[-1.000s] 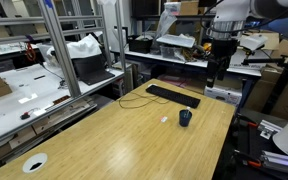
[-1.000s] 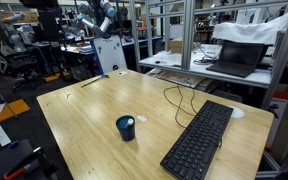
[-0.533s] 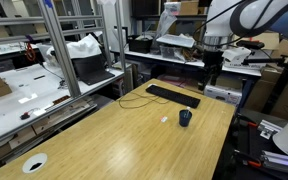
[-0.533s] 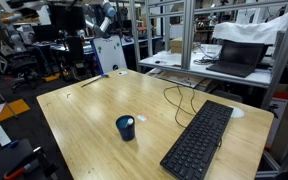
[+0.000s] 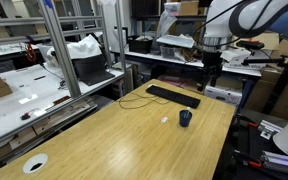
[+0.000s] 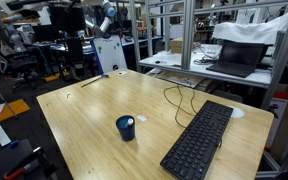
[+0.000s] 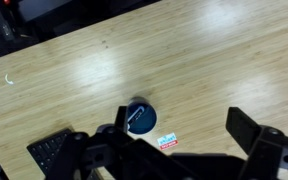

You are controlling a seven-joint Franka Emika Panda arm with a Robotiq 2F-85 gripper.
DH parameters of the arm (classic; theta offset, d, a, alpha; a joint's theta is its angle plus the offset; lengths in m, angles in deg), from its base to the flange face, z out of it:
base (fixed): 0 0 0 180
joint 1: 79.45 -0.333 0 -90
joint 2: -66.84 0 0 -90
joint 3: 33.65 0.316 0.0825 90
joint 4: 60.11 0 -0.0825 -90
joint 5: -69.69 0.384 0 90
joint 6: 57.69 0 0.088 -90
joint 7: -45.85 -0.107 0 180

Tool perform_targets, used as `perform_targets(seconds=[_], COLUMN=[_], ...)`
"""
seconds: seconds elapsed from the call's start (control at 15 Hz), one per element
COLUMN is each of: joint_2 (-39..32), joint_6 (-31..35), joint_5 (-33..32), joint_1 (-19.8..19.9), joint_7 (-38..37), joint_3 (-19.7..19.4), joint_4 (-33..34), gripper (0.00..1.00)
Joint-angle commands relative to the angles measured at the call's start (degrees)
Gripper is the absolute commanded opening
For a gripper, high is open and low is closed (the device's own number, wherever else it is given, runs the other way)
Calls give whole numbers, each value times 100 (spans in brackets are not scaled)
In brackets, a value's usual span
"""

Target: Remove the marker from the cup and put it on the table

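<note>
The small dark cup (image 5: 185, 117) stands upright on the light wood table (image 5: 114, 135), near the keyboard. It also shows in an exterior view (image 6: 126, 128) and from above in the wrist view (image 7: 140, 116). The marker (image 7: 134, 114) shows only as a slim stick leaning inside the cup. My gripper (image 7: 184, 130) is open and empty, high above the table; the cup lies below its left finger (image 7: 119, 122). In both exterior views the gripper (image 5: 212, 72) (image 6: 81, 52) hangs above the table's far edge.
A black keyboard (image 6: 199, 140) lies beside the cup, with a cable (image 6: 174, 95) looping behind it. A small sticker (image 7: 167, 141) lies next to the cup. A white disc (image 5: 34, 162) sits at a table corner. Workbenches with a laptop (image 6: 234, 55) stand around.
The arm swung in towards the table between a second and half a second ago, bringing the gripper a little lower. It has kept moving since. The cup has not moved.
</note>
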Motion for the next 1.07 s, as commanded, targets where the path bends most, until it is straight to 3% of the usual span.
perform_targets(seconds=[0.0,0.2,0.47,0.73,1.0], joint_2=[-223,-543,-1139,-1691,-2182], joint_6=[544,1179,1894,2091,2188], joint_5=[480,788,439,181,532], joint_1=[40,99,316,500,428], joint_7=[-544,-1156,-2424,-3495,-3886], joint_3=[2,47,59,-177,-501], joint_4=[-63,-79,-8,116,281], gripper=[100,100,100,100,100])
